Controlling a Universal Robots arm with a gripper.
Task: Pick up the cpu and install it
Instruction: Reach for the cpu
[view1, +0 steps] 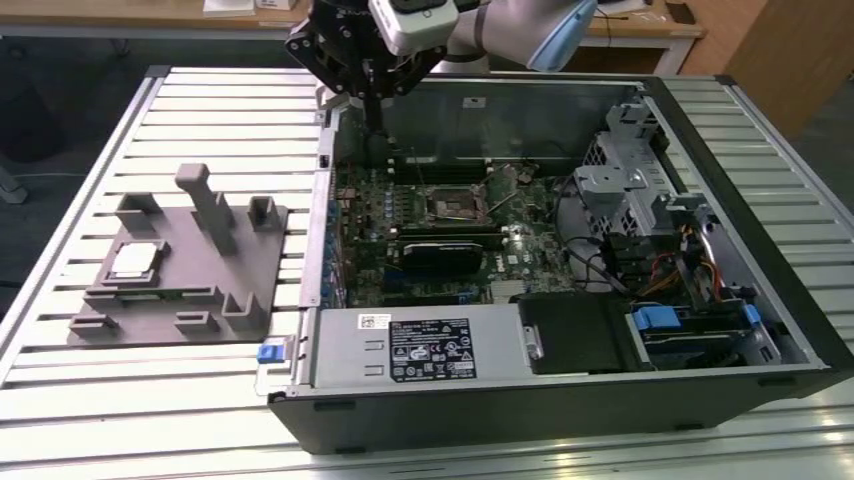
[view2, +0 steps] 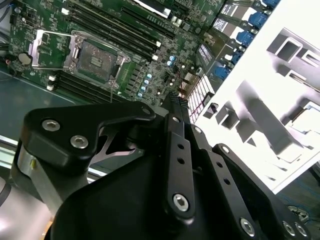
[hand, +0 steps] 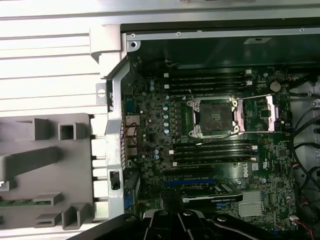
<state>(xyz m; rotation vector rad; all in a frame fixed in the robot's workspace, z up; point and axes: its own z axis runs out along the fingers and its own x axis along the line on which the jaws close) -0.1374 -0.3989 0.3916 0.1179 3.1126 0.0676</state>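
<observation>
Cpu (view1: 134, 262) sits on the grey fixture (view1: 174, 305), bench (view1: 80, 400), exterior view's left. End effector (view1: 360, 98) hangs over the computer case's (view1: 561, 415) far left corner; it is closed and empty. Socket (view1: 454, 205) lies uncovered. White label (view1: 424, 347) sits at the near side.

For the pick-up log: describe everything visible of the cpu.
The cpu is a small flat square chip with a silvery-white, metallic-looking top and a thin darker rim. It lies flat, top up, seated in a holder of the grey plastic fixture, on the slatted table to the exterior view's left of the open computer case. Only the fixture touches it; it is not yet picked up.
</observation>
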